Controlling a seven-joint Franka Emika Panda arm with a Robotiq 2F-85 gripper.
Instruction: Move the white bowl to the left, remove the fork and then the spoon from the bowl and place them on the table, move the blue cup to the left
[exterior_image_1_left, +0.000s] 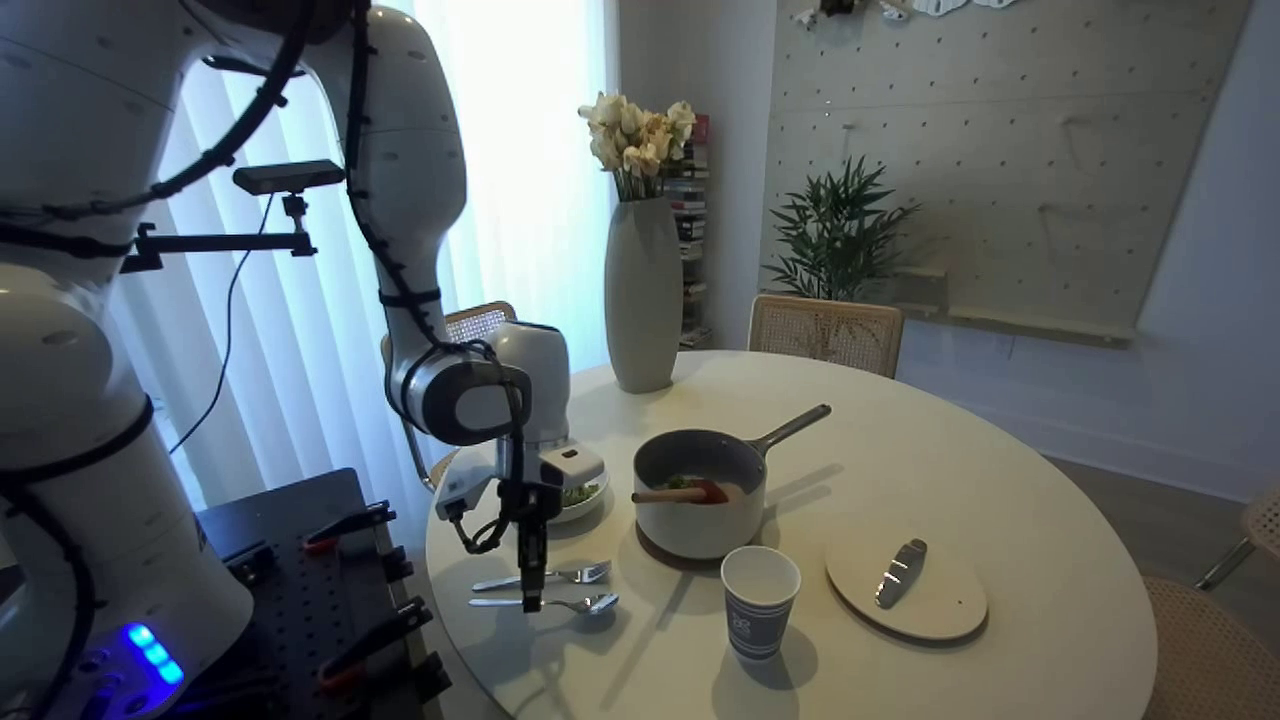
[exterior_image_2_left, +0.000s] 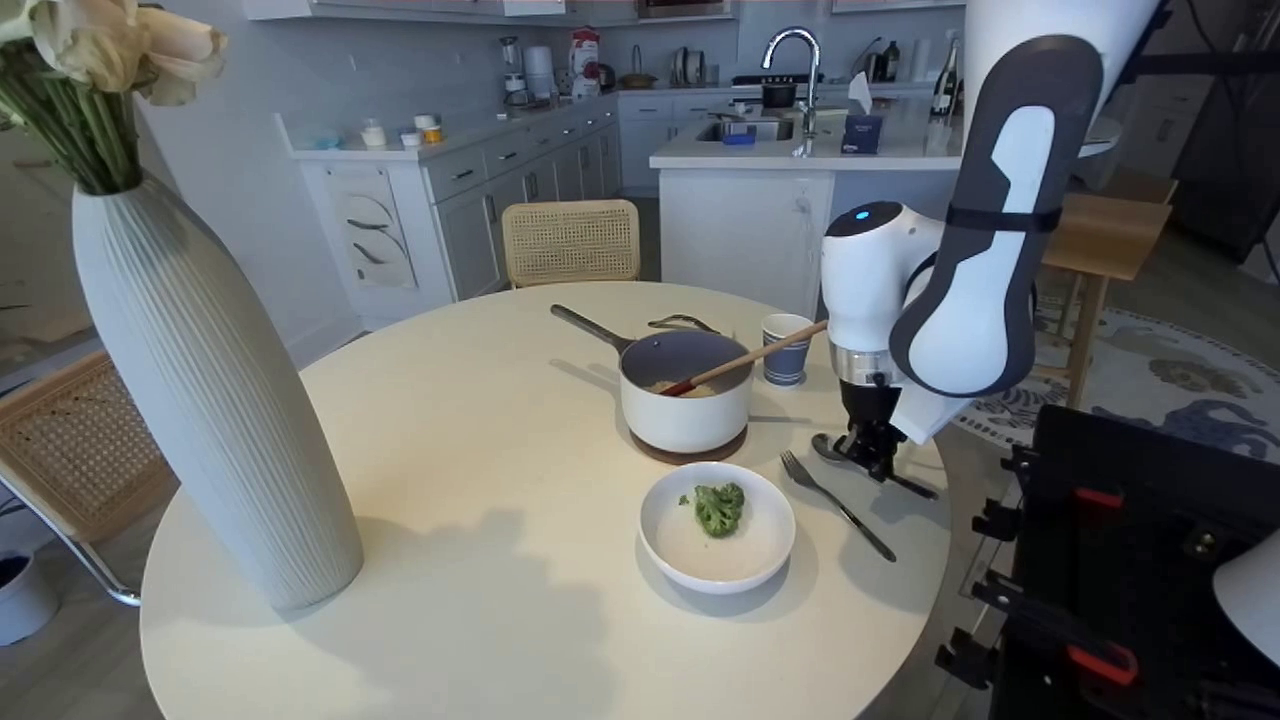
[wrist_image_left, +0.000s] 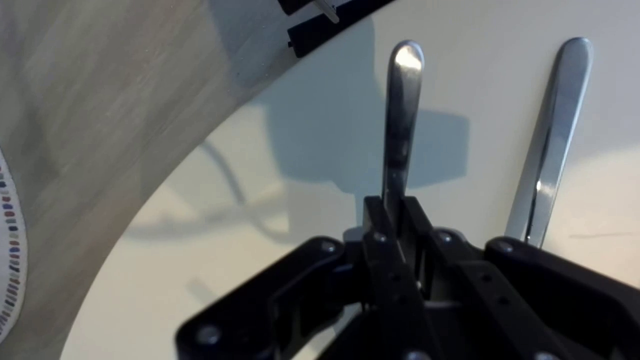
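The gripper (exterior_image_1_left: 533, 603) points down at the table's near edge, its fingers close together on the spoon's handle; it also shows in an exterior view (exterior_image_2_left: 880, 470) and in the wrist view (wrist_image_left: 392, 202). The spoon (exterior_image_1_left: 597, 604) is at table height, its handle (wrist_image_left: 402, 100) standing out past the fingertips. The fork (exterior_image_1_left: 592, 573) lies beside it on the white table (exterior_image_2_left: 470, 400); its handle shows in the wrist view (wrist_image_left: 560, 135). The white bowl (exterior_image_2_left: 690, 573) holds broccoli and is partly hidden behind the gripper in an exterior view (exterior_image_1_left: 588, 506). The blue cup (exterior_image_1_left: 757, 620) stands upright beyond the spoon (exterior_image_2_left: 785, 365).
A saucepan (exterior_image_1_left: 700, 525) with a wooden-handled utensil stands near the bowl and cup, its long handle sticking out. A pale round plate (exterior_image_1_left: 950, 605) bears a metal knife-like piece (exterior_image_1_left: 901, 573). A tall vase (exterior_image_2_left: 220, 400) stands on the table. A black mount (exterior_image_1_left: 320, 590) borders the table.
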